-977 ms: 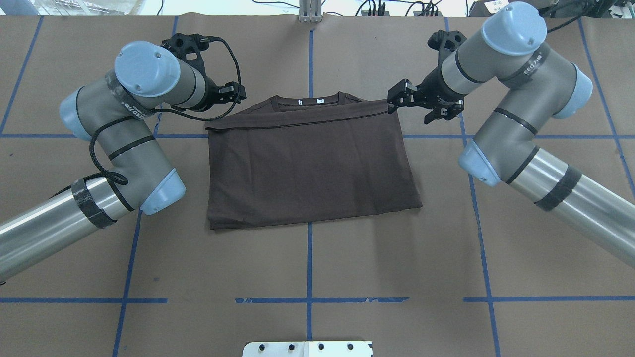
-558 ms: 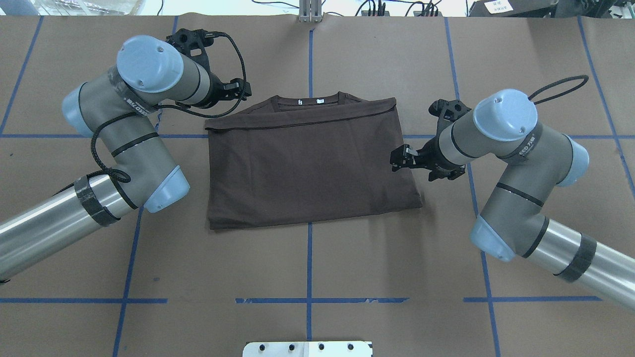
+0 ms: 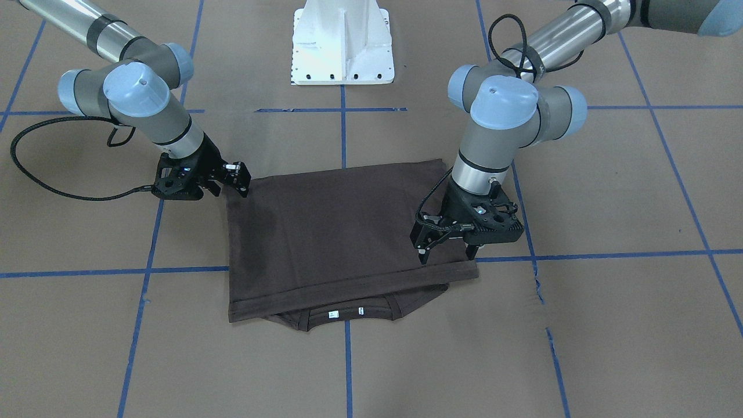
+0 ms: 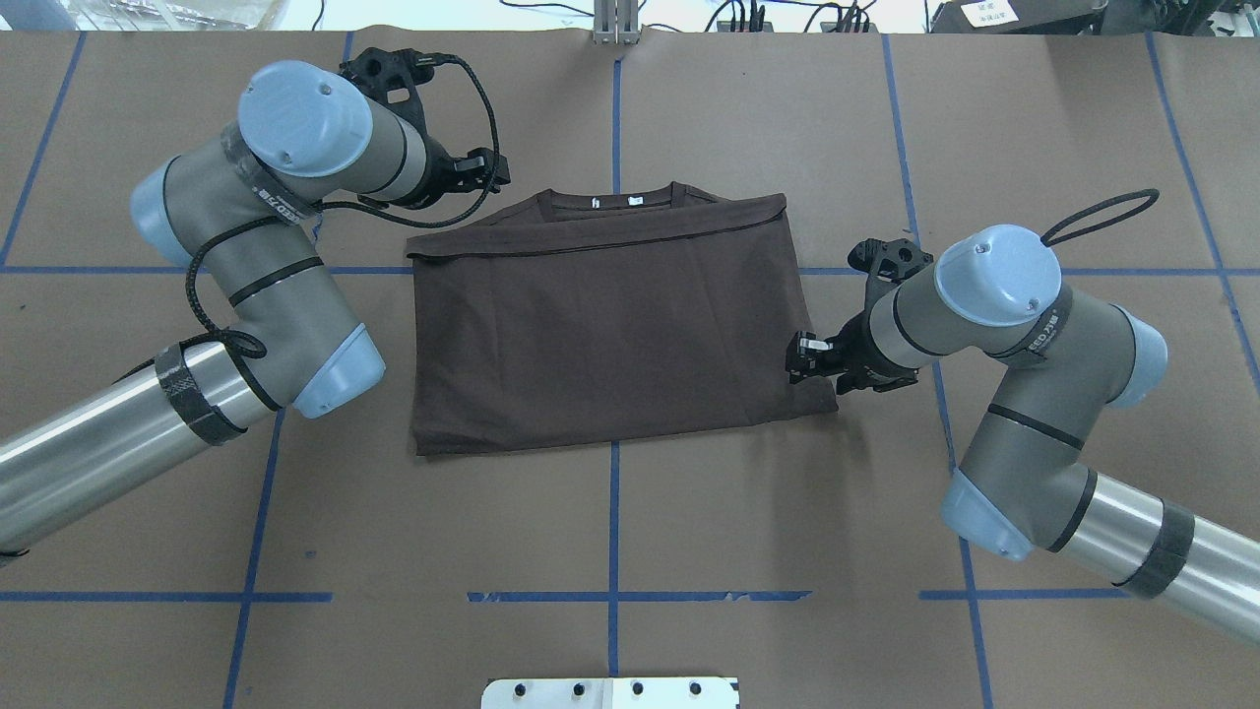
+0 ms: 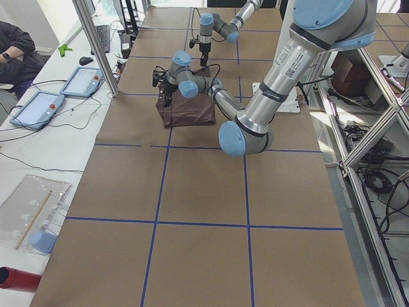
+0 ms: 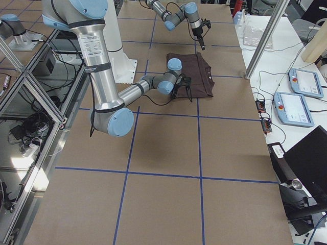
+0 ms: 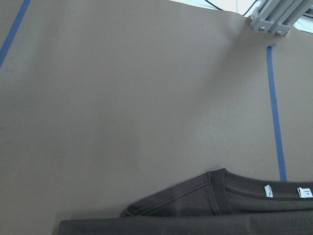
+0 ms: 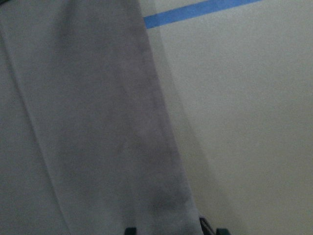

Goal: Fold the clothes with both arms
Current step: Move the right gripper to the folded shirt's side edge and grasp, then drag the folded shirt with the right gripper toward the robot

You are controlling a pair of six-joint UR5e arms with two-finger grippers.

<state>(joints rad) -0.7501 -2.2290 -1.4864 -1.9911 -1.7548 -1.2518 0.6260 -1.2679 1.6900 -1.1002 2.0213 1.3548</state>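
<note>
The dark brown T-shirt (image 4: pixel 610 325) lies folded in half on the table, its hem across the chest just below the collar and white neck tags (image 4: pixel 615 202). My left gripper (image 3: pixel 446 255) is open and empty, a little above the shirt's far left corner; it also shows in the overhead view (image 4: pixel 484 172). My right gripper (image 4: pixel 802 359) is open and low at the shirt's right edge near the front corner; it also shows in the front view (image 3: pixel 237 177). In the right wrist view the shirt's edge (image 8: pixel 88 122) lies between the fingertips. The left wrist view shows the collar (image 7: pixel 220 205).
The table is covered in brown paper with blue tape lines (image 4: pixel 614 512). The white pedestal base (image 3: pixel 342 46) stands at the robot's side. An aluminium post (image 4: pixel 615 20) stands at the far edge. Tablets (image 5: pixel 83 80) lie on a side table.
My right gripper left the shirt's far right corner, where the hem now lies flat, and moved back along the right edge to the front corner. My left gripper shifted slightly.
</note>
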